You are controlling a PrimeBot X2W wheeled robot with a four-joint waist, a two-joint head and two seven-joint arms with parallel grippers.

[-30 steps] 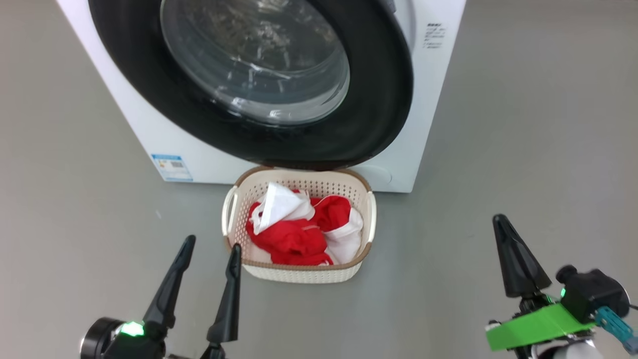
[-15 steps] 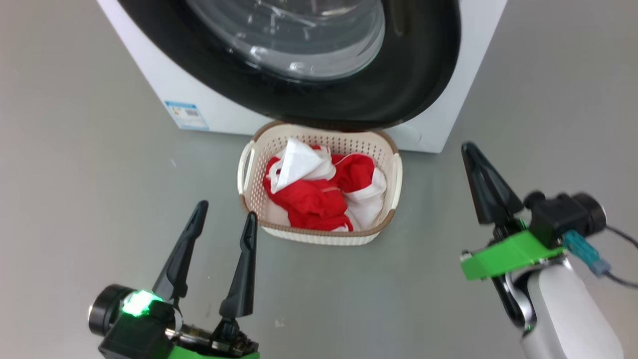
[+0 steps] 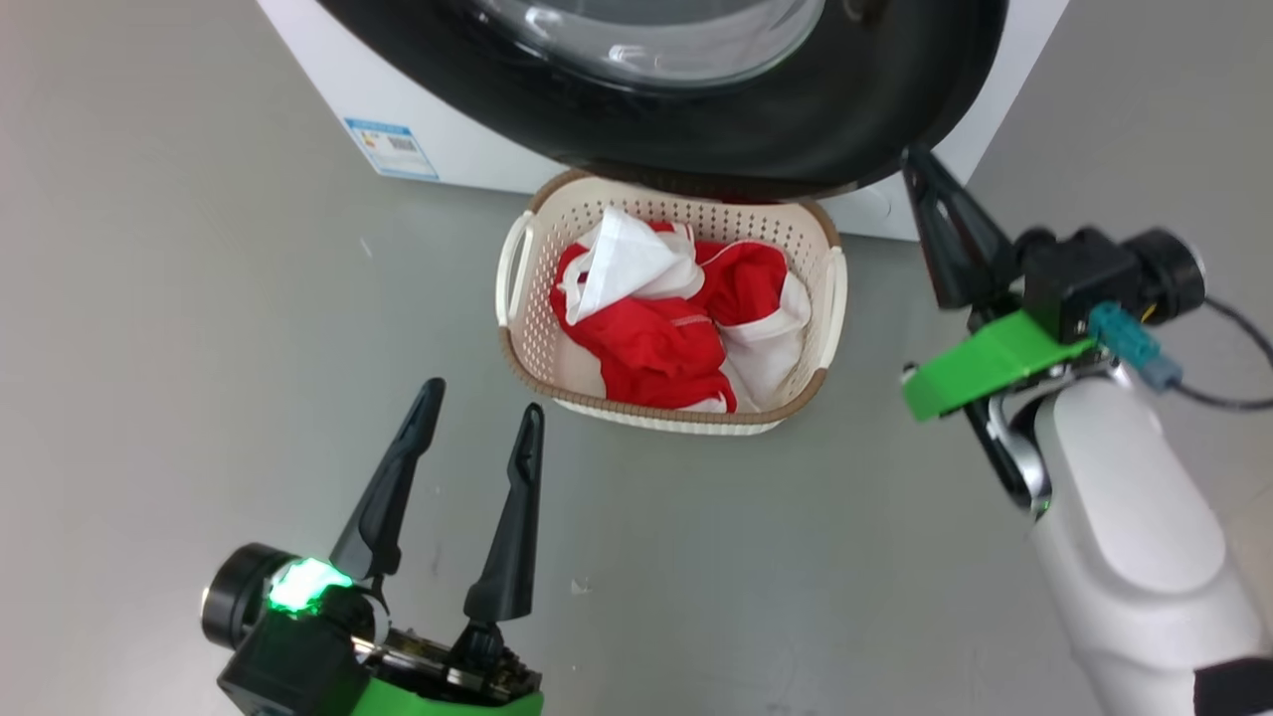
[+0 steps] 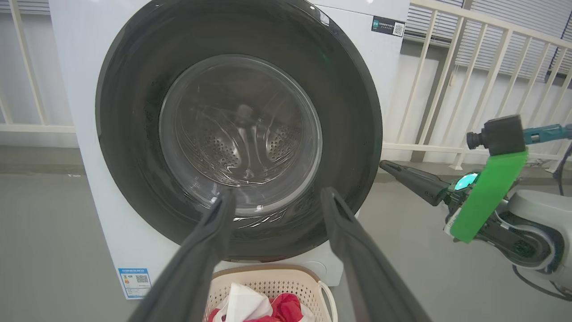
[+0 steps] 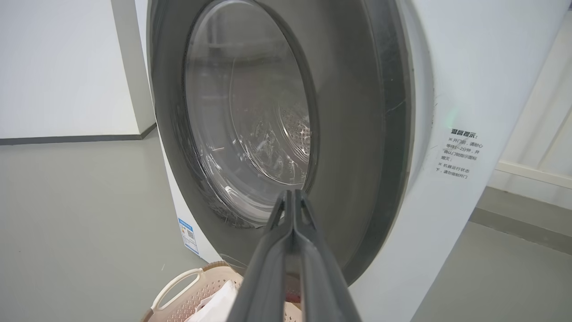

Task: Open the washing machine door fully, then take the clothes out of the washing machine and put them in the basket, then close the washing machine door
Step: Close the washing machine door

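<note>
Head view: basket (image 3: 656, 416) sits on the floor (image 3: 199, 298) at the door's 6 o'clock, tucked just under its rim. I judge that is to keep the drop from the drum short. The clothes (image 3: 656, 338) lie heaped inside it, red and white.

Wrist views: door (image 4: 238, 134) looks flush against the washing machine (image 5: 464, 80), and through the glass I see only bare drum. Closing seems done or nearly so.

Right gripper (image 3: 920, 169): fingers pressed together, nothing between them. The tip is by the door's rim at about 4 o'clock; I cannot tell if it touches. Together they make one stiff pusher, which suits shoving a door.

Left gripper (image 3: 482, 396): fingers spread, holding nothing, parked at the basket's 7 o'clock, near it but apart, probably to stay clear of the door.
</note>
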